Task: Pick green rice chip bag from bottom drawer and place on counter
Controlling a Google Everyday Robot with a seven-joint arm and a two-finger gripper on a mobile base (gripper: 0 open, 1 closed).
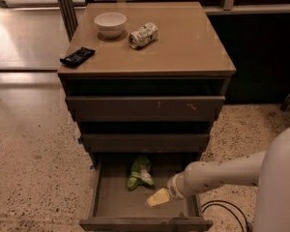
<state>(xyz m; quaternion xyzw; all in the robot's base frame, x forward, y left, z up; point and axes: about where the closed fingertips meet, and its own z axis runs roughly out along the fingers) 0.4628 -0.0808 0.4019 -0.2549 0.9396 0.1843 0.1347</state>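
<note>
The green rice chip bag (139, 172) lies crumpled in the open bottom drawer (111, 197), near the back and middle. My gripper (157, 198) reaches in from the right on a white arm and hangs inside the drawer, just right of and in front of the bag, a short gap apart. Its pale yellow fingertips (156, 197) point down and left, in front of the bag. The tan counter (183, 42) tops the cabinet above.
On the counter stand a white bowl (110, 23), a crushed silver-white can (143, 35) and a black wrapper (77, 56) at the left edge. Two upper drawers (145, 108) stand slightly open. A black cable (222, 209) lies on the speckled floor at right.
</note>
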